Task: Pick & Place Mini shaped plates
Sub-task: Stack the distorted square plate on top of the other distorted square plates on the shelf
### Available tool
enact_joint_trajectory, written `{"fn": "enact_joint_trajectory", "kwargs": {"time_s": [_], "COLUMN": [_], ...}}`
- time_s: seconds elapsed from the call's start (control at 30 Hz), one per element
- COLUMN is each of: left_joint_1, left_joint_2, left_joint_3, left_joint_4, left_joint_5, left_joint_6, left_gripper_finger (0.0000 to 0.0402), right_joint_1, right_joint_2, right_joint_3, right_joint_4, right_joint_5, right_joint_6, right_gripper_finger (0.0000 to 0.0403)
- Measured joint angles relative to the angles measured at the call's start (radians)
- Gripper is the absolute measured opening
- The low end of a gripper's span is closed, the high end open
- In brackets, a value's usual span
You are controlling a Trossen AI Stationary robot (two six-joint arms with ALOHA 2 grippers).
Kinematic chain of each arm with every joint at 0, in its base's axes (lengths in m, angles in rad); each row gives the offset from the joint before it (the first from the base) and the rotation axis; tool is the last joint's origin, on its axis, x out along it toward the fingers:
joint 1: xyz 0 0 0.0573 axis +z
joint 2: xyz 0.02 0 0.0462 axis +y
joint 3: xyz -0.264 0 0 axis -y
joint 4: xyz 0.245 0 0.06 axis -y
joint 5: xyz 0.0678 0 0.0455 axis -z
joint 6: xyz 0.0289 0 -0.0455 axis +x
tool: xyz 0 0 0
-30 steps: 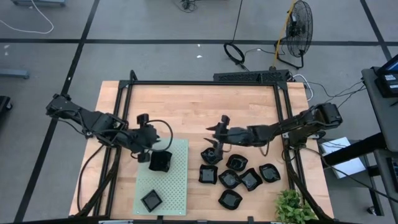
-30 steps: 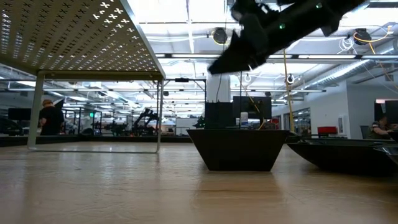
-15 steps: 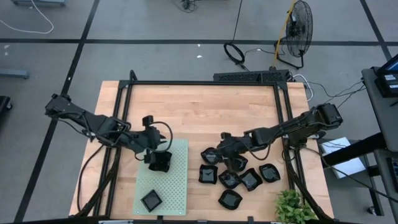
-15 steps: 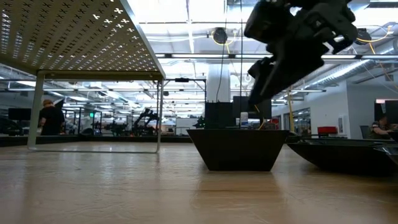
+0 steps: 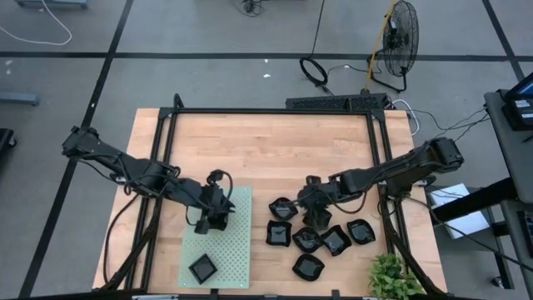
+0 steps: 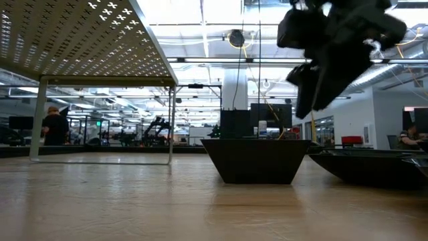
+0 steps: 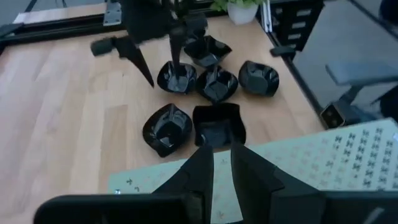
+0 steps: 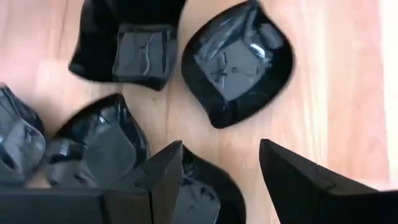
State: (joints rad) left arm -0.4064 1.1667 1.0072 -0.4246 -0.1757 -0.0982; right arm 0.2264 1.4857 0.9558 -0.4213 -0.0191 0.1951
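Several glossy black mini shaped plates lie clustered on the wooden table at the near right. Another plate is over the pale green perforated mat. My left gripper is over the mat's far part, nearly shut above a square plate. My right gripper hangs open above the cluster, pointing steeply down. Its fingers stand apart over a plate's rim and bare wood, touching nothing. My left gripper has nothing between its two fingertips. The fingers slant down from the table's left side. The plate is beneath the gripper, hollow side up, over the mat. Whether its underside touches the mat I cannot tell.
A black frame runs around the table. A small green plant stands at the near right corner. Bare wood fills the far half of the table. In the low view, one plate stands below my right gripper.
My right gripper has gone toward the table's near edge and tipped from nearly level to steeply down over the plate cluster, staying open. My left hand has shifted right and down over the mat and tipped down. The plate beneath it stays at about the same spot.
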Motion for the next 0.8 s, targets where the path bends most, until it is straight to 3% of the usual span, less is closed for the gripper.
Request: {"fn": "enact_joint_trajectory", "kwargs": {"time_s": [0.13,0.33,0.57,0.8], "left_joint_1": [0.007,0.024,0.054,0.061], "left_joint_2": [-0.001,-0.001,-0.001,-0.001], "left_joint_3": [0.0,0.0,0.0,0.0], "left_joint_4": [0.001,-0.055,-0.133,-0.133], "left_joint_5": [-0.036,-0.121,-0.17,-0.168], "left_joint_6": [0.052,0.044,0.037,0.079], "left_gripper_finger": [0.0063,0.0063,0.0063,0.0063], "right_joint_1": [0.011,0.052,0.171,0.312], "right_joint_2": [-0.055,-0.124,-0.138,-0.138], "right_joint_3": [0.051,0.031,-0.056,-0.099], "right_joint_4": [-0.269,-0.45,-0.45,-0.326], "right_joint_5": [0.056,0.054,0.043,0.041], "right_joint_6": [0.196,0.512,0.814,1.049], "right_gripper_finger": [0.0201,0.0201,0.0201,0.0194]}}
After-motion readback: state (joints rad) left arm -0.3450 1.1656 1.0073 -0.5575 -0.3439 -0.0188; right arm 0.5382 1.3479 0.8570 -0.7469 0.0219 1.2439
